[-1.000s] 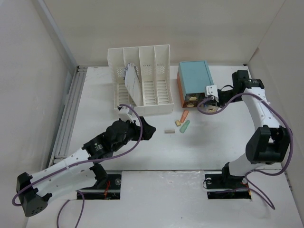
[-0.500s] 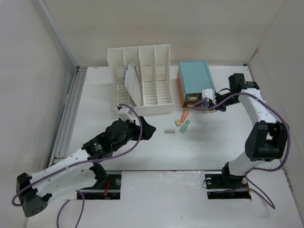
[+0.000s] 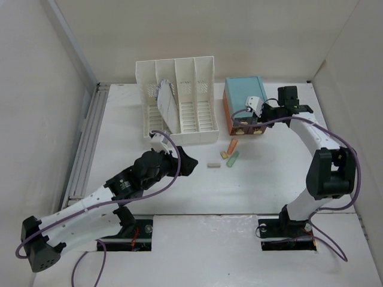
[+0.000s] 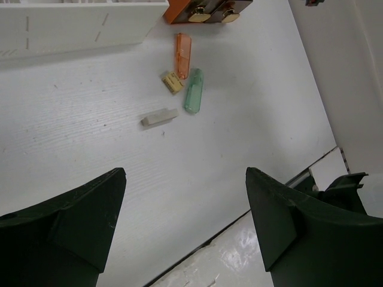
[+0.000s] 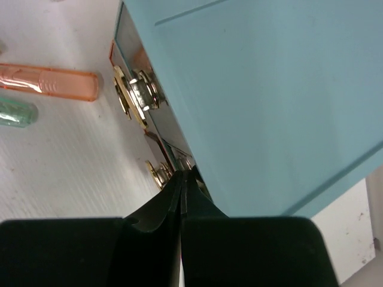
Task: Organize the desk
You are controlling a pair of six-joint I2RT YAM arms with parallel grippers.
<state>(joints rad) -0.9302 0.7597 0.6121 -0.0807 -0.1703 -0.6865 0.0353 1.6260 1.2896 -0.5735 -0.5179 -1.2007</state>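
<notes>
Across the back half of the desk (image 3: 281, 173) sit the rack (image 3: 179, 110) on the left and the teal box (image 3: 245, 97) to its right. Loose bits lie on bare desk just in front of the box. My right gripper (image 5: 182, 185) has its fingers pressed together, holding nothing, with the tips at the box front beside a gold knob (image 5: 157, 172). I can't tell if they touch it. My left gripper (image 4: 182, 179) hangs spread wide and empty above the desk, well short of the loose bits.

I judge the step to be pushing a drawer shut. To do it well I should keep the fingers shut and push straight in so the light box doesn't slide.

Loose bits for later: orange pen (image 4: 182, 54), green pen (image 4: 193, 91), grey stick (image 4: 159, 117), eraser (image 4: 172, 82).
</notes>
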